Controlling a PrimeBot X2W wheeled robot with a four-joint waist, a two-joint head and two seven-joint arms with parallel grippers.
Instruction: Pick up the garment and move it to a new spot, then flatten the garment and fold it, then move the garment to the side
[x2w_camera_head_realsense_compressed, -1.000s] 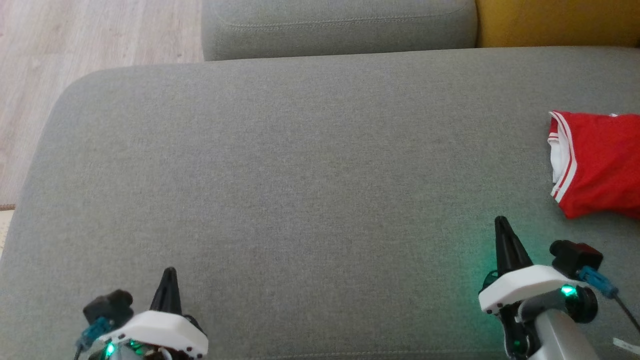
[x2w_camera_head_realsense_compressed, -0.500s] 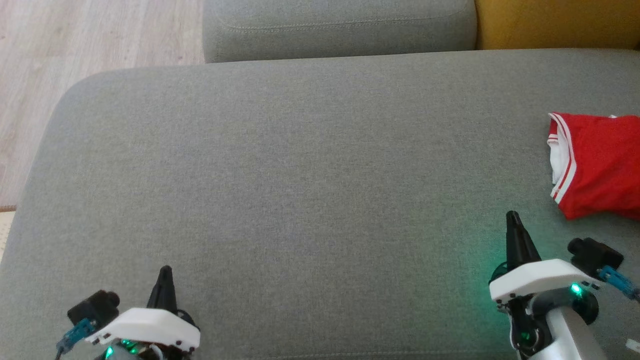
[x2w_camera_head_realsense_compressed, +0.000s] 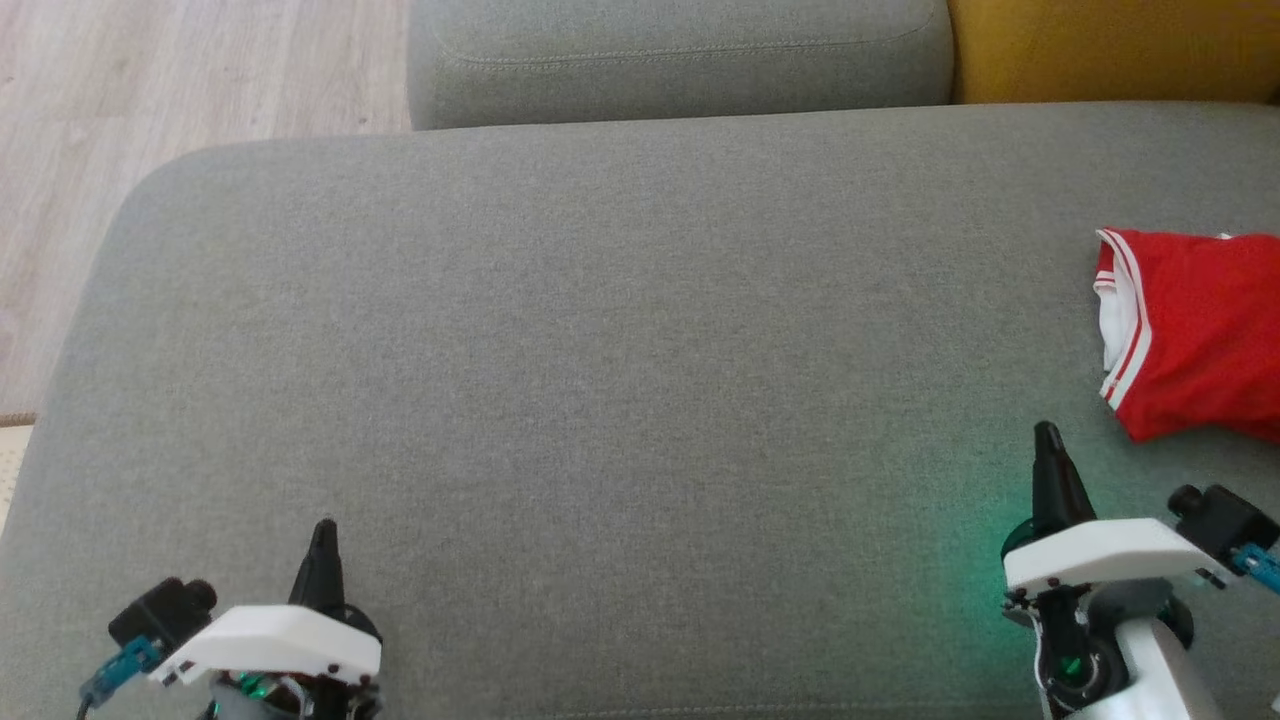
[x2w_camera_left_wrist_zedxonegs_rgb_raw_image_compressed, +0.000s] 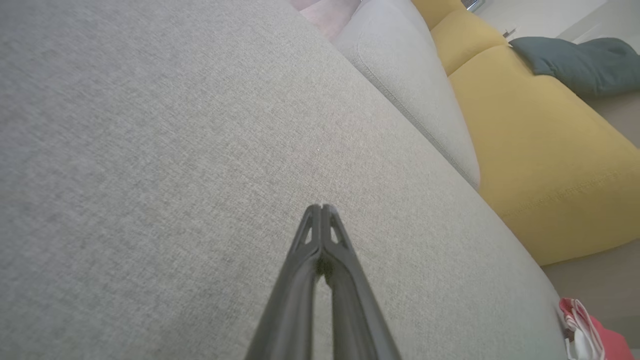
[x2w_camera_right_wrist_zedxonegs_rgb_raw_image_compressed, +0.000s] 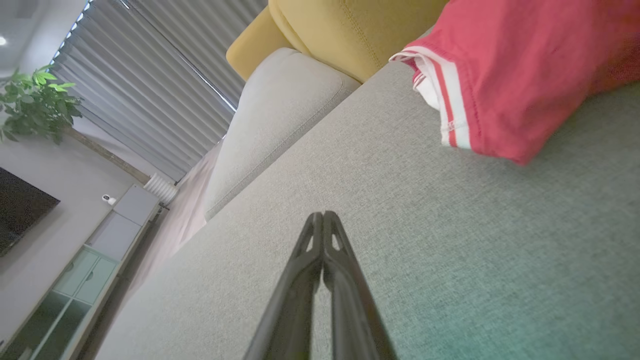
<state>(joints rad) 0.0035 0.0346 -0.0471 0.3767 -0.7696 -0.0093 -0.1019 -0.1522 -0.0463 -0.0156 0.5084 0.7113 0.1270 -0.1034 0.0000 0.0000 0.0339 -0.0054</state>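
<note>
Both grippers have drifted outward over the past second: the left gripper (x2w_camera_head_realsense_compressed: 323, 530) toward its own side, the right gripper (x2w_camera_head_realsense_compressed: 1046, 432) rightward, closer to the red fabric garment with white-striped trim (x2w_camera_head_realsense_compressed: 1200, 330). Each gripper's two long dark fingers are pressed together at the tips, holding nothing, and point forward across the broad grey woven sofa cushion (x2w_camera_head_realsense_compressed: 600, 350). The garment lies on that cushion just ahead and right of the right gripper, apart from it, and well away from the left gripper.
</note>
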